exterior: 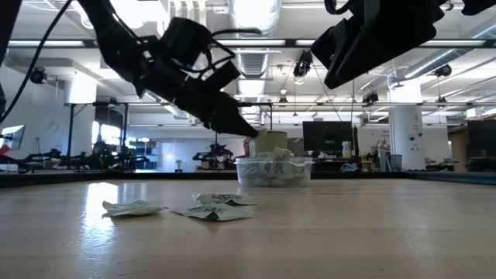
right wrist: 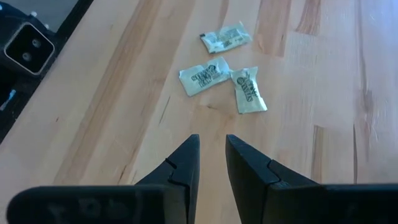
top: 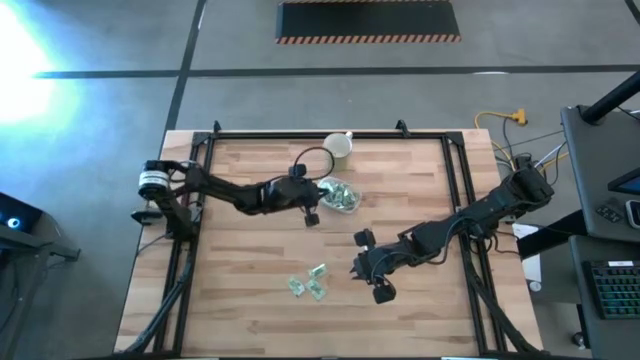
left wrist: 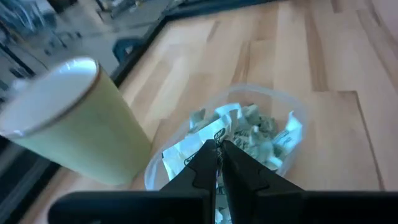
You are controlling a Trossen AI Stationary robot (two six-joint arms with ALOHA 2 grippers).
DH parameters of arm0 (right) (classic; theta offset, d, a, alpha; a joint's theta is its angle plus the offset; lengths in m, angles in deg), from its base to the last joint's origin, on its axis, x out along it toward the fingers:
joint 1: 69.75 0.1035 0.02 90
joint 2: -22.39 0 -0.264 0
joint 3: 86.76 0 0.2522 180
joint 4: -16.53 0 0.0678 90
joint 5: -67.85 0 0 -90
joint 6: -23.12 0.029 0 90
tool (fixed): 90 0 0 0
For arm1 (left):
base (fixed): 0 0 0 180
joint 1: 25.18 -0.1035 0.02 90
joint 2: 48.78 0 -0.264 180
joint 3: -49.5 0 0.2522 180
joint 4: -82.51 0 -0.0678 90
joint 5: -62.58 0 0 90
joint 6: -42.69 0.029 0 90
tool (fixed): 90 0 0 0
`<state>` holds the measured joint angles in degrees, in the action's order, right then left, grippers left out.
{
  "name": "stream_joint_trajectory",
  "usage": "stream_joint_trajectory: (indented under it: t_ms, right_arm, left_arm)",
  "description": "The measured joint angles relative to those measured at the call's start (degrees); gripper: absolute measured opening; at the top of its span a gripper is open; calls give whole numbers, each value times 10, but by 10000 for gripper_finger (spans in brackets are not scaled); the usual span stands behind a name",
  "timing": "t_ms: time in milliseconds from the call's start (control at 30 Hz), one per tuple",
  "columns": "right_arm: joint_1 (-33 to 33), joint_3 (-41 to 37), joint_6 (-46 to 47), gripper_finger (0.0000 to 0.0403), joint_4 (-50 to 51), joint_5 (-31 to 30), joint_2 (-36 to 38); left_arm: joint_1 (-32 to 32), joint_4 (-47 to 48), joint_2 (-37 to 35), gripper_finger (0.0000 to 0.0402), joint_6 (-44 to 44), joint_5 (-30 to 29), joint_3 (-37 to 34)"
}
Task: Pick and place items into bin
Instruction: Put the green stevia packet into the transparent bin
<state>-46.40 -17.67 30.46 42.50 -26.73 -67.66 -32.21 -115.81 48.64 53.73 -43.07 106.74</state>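
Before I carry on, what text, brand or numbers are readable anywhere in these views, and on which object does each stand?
Nothing reads clearly.
Three loose packets on the table: dark oval print, too blurred to read.
Packets in the clear bin: dark print, too blurred.
Cream cup: no marking visible.
Hazard-striped mat on the floor: stripes only, no words.
Left gripper and right gripper: no labels visible.
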Motion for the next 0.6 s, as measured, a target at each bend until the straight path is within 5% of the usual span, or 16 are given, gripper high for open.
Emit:
stream_joint_trajectory:
  t_ms: [600]
  right_arm:
    - [0,-10,0,68,0,0,0]
  left_arm:
    - [-15,20,50,2,3,29,37]
